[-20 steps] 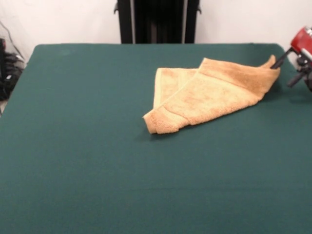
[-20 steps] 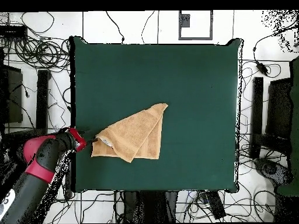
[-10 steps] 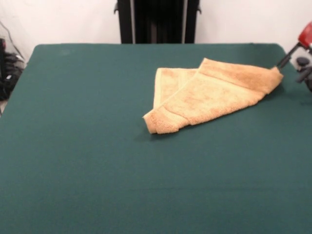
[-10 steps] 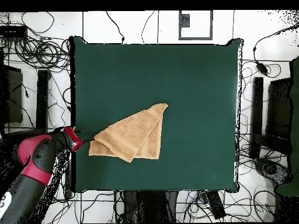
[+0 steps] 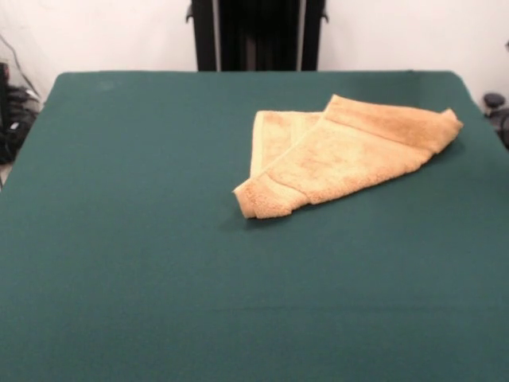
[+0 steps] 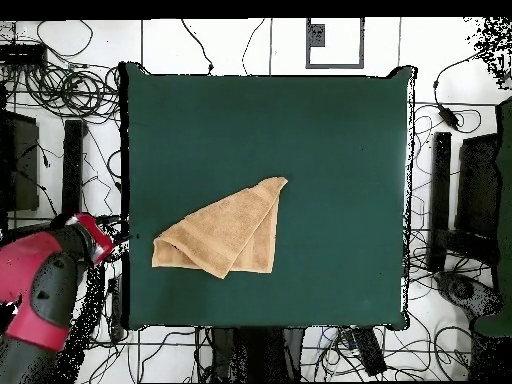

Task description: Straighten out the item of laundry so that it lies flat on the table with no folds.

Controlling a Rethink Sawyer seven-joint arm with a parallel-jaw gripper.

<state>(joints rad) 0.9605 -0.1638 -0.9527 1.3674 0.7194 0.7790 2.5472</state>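
table [image 5: 143, 302] green cloth filling the front frame, bare in the foreground | towel [image 5: 342, 155] lying folded right of centre, layers overlapping | gripper [image 6: 112, 238] sitting off the left table edge in the overhead view, grip state can't tell | white wall behind, cables [image 6: 60, 80] covering the floor

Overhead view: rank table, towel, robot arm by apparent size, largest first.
1. table, by far the largest.
2. robot arm, though it stands nearer the camera and is cut off at the edge, so unsure against the towel.
3. towel, folded over on itself.
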